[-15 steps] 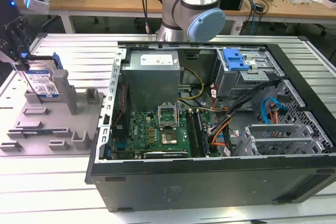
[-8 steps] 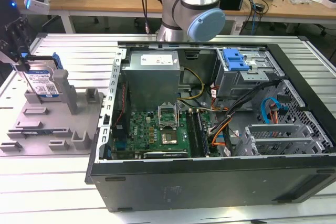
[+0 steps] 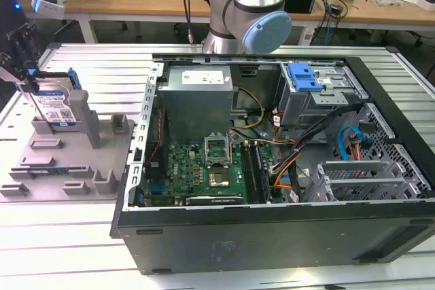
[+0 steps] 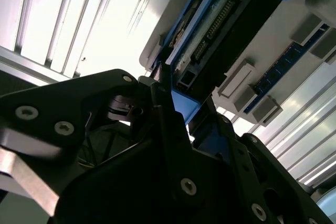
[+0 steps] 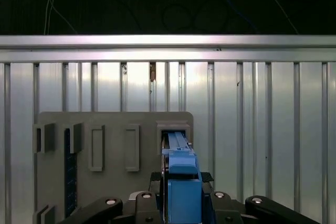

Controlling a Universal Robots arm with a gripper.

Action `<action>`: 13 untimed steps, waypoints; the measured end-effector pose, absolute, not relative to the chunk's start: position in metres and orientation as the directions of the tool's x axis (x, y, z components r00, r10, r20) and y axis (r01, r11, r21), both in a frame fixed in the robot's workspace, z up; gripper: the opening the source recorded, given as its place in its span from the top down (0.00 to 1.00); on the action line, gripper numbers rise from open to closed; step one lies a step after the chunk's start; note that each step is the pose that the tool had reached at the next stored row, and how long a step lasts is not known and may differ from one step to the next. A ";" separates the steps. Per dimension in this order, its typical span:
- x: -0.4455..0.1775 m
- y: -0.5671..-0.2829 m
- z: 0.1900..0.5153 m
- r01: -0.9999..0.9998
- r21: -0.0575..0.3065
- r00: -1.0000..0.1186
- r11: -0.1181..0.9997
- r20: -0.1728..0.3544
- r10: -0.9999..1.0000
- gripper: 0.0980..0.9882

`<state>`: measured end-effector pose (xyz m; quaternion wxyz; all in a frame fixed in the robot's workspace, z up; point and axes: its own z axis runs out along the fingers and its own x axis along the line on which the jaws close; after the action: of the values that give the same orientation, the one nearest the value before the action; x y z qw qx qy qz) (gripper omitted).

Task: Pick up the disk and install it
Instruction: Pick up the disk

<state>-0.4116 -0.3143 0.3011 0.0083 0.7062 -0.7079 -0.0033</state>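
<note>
The disk (image 3: 58, 108) stands on edge in a slot of the grey holder plate (image 3: 68, 164) at the exterior view's left, its white-and-blue label facing the camera and blue rails along its sides. My gripper (image 3: 30, 81) comes down onto the disk's top edge and is opening around it. In the first wrist view the blue rail of the disk (image 5: 181, 179) sits between the two black fingers of the gripper (image 5: 182, 203). The second wrist view has the disk's (image 4: 220, 19) connector edge just beyond the gripper (image 4: 176, 106). The disk still sits in its slot.
An open computer case (image 3: 272, 147) lies to the exterior view's right of the holder, with motherboard, cables and a drive bay carrying a blue latch (image 3: 304, 78). The arm's base (image 3: 248, 11) stands behind the case. Ribbed aluminium table (image 3: 61, 236) surrounds everything.
</note>
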 end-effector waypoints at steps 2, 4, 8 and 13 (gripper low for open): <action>-0.412 -0.314 0.301 -1.000 0.016 -0.002 0.003 0.007 -1.000 0.70; -0.412 -0.314 0.301 -1.000 0.016 -0.002 0.002 0.007 -1.000 0.70; -0.412 -0.314 0.301 -1.000 0.016 -0.002 0.003 0.007 -1.000 0.70; -0.412 -0.314 0.304 -1.000 0.016 -0.002 0.002 0.007 -1.000 0.70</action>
<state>-0.4117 -0.3143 0.3039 0.0081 0.7062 -0.7079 -0.0032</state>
